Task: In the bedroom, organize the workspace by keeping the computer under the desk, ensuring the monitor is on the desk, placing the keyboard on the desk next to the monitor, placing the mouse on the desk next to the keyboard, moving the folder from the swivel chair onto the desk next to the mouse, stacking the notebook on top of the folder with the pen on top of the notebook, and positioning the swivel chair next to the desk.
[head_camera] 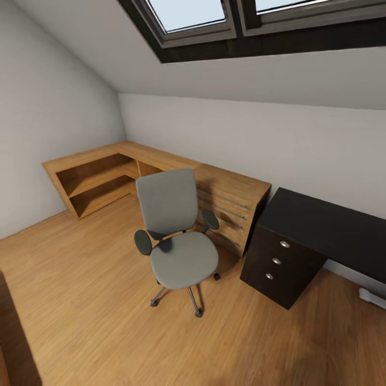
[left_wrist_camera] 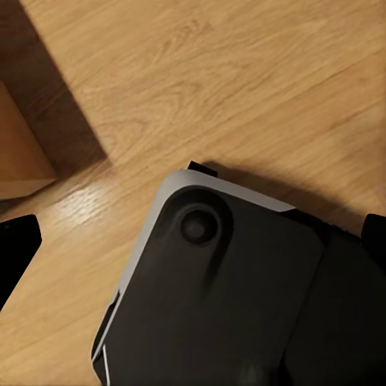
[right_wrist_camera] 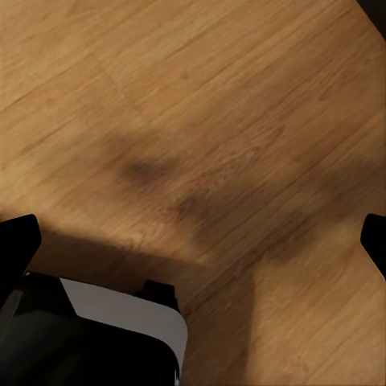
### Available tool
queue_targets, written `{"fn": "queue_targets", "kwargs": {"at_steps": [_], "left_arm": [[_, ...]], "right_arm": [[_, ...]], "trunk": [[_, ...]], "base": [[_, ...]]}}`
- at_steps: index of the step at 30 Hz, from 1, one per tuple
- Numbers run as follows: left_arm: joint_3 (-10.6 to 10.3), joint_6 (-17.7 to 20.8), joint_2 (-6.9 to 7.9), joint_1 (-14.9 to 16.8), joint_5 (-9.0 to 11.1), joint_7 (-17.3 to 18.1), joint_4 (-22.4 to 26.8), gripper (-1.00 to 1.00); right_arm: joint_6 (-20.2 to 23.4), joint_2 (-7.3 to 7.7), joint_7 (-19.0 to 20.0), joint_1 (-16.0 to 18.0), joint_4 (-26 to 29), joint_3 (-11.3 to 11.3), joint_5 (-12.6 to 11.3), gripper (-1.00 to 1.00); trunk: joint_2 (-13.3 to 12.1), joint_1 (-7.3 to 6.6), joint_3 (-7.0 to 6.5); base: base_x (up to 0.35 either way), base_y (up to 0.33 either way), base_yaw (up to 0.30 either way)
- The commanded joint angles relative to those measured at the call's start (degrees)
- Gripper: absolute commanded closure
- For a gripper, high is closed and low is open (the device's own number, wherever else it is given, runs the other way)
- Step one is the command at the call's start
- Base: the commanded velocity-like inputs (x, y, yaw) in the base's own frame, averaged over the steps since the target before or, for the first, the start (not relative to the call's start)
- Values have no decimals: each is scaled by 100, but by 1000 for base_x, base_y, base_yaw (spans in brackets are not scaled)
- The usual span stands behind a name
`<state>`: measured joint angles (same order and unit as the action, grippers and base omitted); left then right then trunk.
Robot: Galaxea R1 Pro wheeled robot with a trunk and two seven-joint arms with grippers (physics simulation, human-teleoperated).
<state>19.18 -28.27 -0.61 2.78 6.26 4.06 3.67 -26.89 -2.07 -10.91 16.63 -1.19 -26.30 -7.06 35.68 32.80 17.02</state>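
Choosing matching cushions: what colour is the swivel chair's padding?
Grey, with black armrests, on the swivel chair; clearest in the head view.

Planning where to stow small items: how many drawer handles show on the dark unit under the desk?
3, stacked on the drawer unit's front: top, middle, bottom. The desk runs past the picture's edge, so more may be hidden.

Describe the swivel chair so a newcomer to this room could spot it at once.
Start under the sloped ceiling with the skylight and look down to the wood floor. The swivel chair stands there, in front of the light-wood corner unit and left of the black desk. It alone is grey and padded, with black armrests and a chrome caster base.
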Motion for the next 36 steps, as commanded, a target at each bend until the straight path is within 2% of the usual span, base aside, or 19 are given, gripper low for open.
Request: {"fn": "queue_targets", "kwargs": {"at_steps": [1,17,24,31,36], "left_arm": [[7,-11,0,3,60,43,-4,-100],[7,-11,0,3,59,43,-3,-100],[7,-11,0,3,60,43,-3,-100],[7,-11,0,3,60,43,-1,-100],[7,-11,0,3,60,43,-2,-100]], "right_arm": [[-27,-3,-8,4,-13,-51,-58,-100],[-27,-10,-8,4,-15,-51,-65,-100],[-101,-5,-10,5,-15,-51,-73,-100],[-555,-4,-42,5,-20,-46,-72,-100],[-675,2,-53,5,-21,-36,-169,-100]], "trunk": [[7,1,11],[7,1,55],[7,1,78],[7,1,93],[7,1,92]], "base": [[0,0,0],[0,0,11],[0,0,185],[0,0,249],[0,0,269]]}}
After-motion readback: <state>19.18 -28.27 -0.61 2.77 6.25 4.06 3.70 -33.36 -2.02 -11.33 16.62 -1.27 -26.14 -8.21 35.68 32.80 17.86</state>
